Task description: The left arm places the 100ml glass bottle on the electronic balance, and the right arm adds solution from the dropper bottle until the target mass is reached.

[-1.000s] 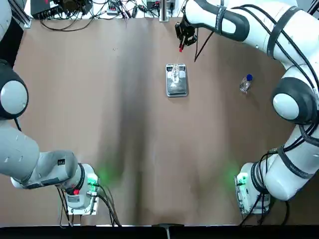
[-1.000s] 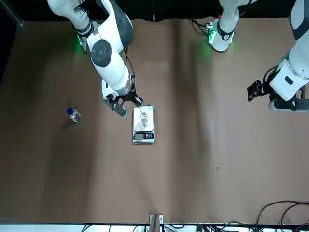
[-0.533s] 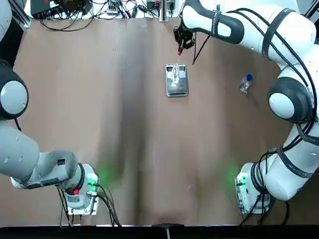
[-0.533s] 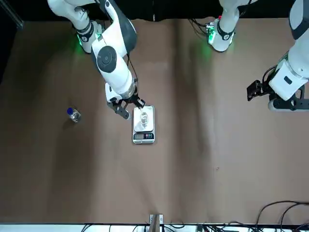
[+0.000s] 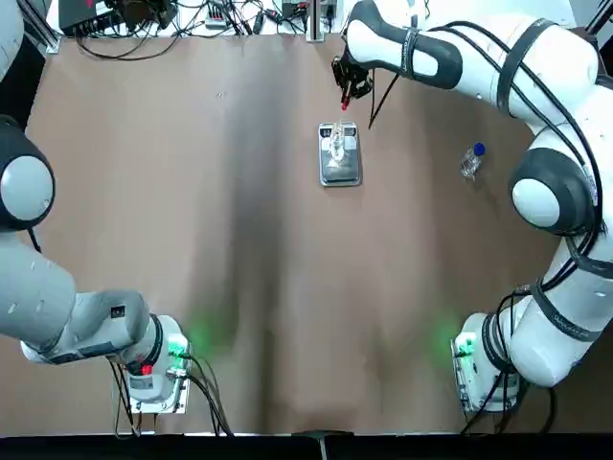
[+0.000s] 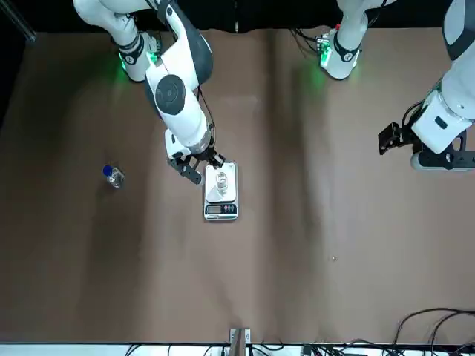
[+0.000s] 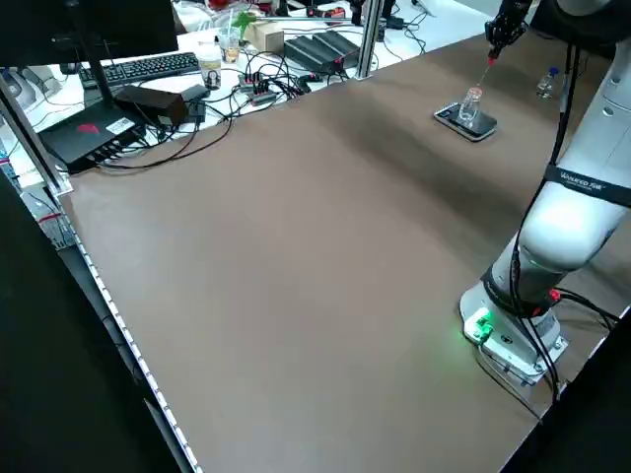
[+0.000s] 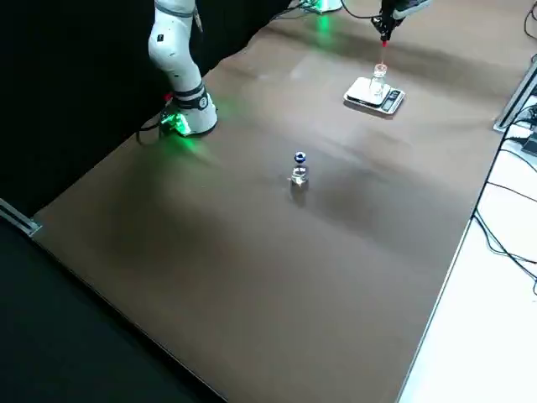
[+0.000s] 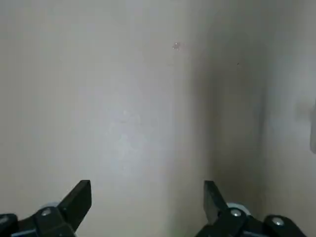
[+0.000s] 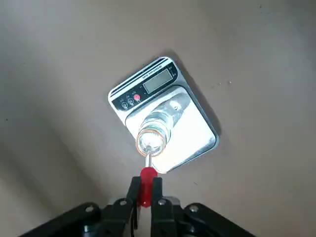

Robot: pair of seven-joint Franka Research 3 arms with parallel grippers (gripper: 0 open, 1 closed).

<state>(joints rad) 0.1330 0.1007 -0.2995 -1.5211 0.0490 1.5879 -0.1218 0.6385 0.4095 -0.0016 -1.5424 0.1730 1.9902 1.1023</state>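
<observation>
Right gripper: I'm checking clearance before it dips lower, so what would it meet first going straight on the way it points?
Probably the mouth of the glass bottle, since the red-topped dropper leads the right gripper; exact depth is unclear.

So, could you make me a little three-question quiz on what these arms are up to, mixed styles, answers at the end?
1. True or false: the glass bottle stands on the balance's steel plate.

2. Fill in the blank: the right arm's jaws are closed on the ____ end of the dropper.

3. Which is the cap colour of the bottle standing on the table away from the balance?
A) green
B) blue
C) yellow

Key: 1 true; 2 red; 3 B.
</observation>
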